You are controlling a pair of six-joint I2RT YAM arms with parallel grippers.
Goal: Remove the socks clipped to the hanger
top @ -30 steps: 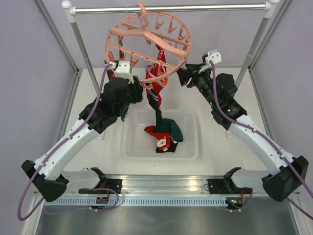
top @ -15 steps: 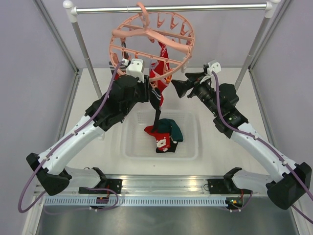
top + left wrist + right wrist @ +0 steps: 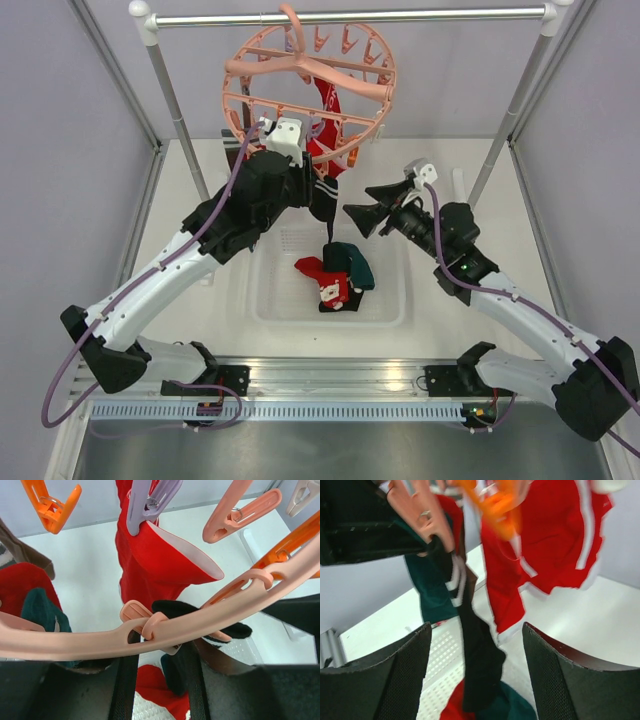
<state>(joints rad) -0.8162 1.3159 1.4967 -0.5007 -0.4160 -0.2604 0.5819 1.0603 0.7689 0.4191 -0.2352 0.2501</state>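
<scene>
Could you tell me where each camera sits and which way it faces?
Top external: above and behind the bases, looking down on the hanger, basket, left arm and right arm.
Left wrist: close against the hanger ring, facing a red sock in a lilac clip; own fingers below.
Right wrist: facing the black sock; own fingers at both bottom corners.
All three share that black sock.

Left hand (image 3: 160, 690): fingertips are hiding behind the hanger (image 3: 210, 615) ring, grip unreadable.
Clips (image 3: 497, 505) above right hand (image 3: 475, 680): blurring into orange and pink smears.
Red sock (image 3: 545, 545) above right hand: running off the top edge.
</scene>
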